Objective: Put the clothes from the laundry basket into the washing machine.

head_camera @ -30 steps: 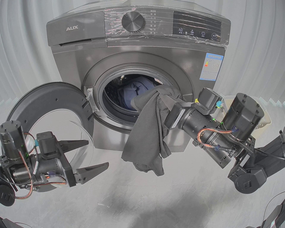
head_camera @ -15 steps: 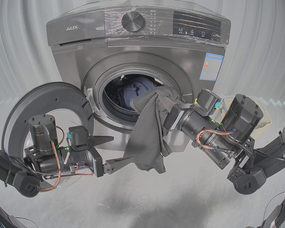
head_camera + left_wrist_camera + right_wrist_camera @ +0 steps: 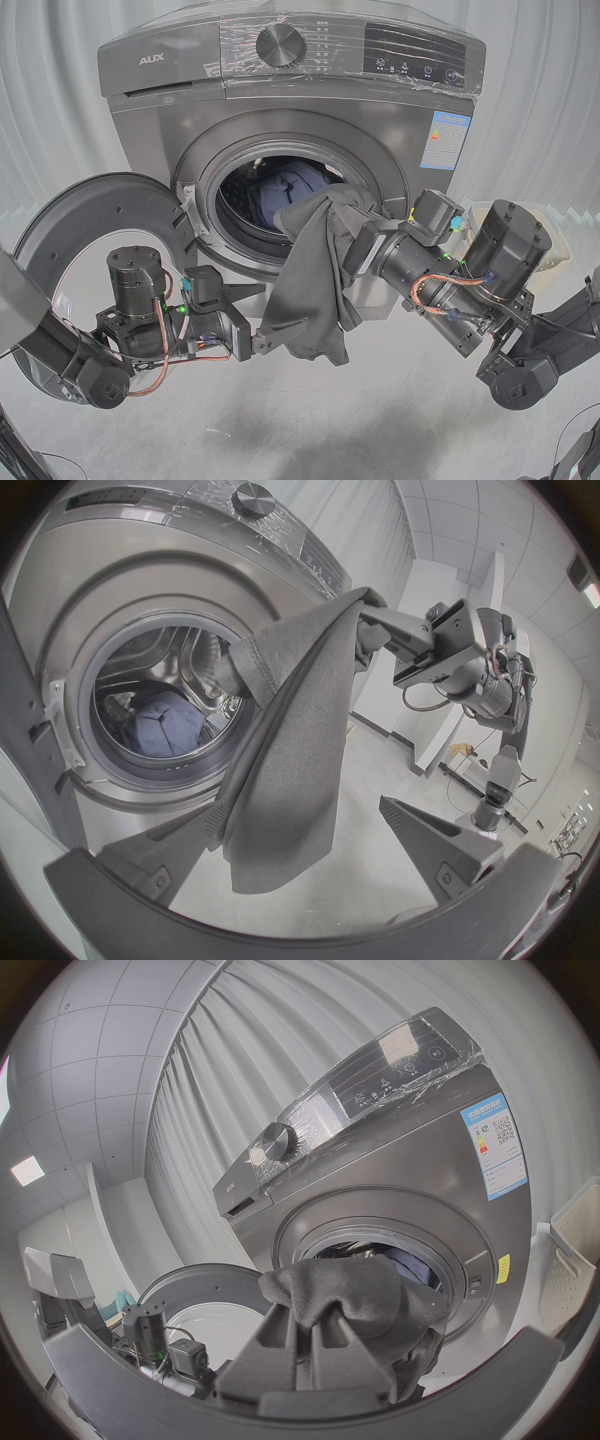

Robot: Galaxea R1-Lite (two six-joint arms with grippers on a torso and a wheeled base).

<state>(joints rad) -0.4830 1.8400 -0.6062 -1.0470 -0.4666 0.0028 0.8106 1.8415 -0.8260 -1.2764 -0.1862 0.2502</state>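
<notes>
The grey washing machine [image 3: 162,125] stands with its round door [image 3: 94,212] swung open to the left. A blue garment [image 3: 284,187] lies inside the drum. My right gripper [image 3: 340,209] is shut on a dark grey garment [image 3: 309,281] at the drum's mouth, and the cloth bunches over its fingers [image 3: 287,1347]. Most of that garment [image 3: 294,780] hangs down in front of the machine. My left gripper [image 3: 285,306] is open at the garment's lower part, one finger [image 3: 437,842] on each side of the hanging cloth.
A pale laundry basket [image 3: 553,247] stands on the floor to the right of the machine, behind my right arm, and its wall [image 3: 575,1254] is near the machine's side. Bare grey floor [image 3: 350,412] lies in front.
My left arm has swung right from beside the door to the hanging garment, its open fingers now straddling the cloth. The right gripper and its garment have hardly moved.
</notes>
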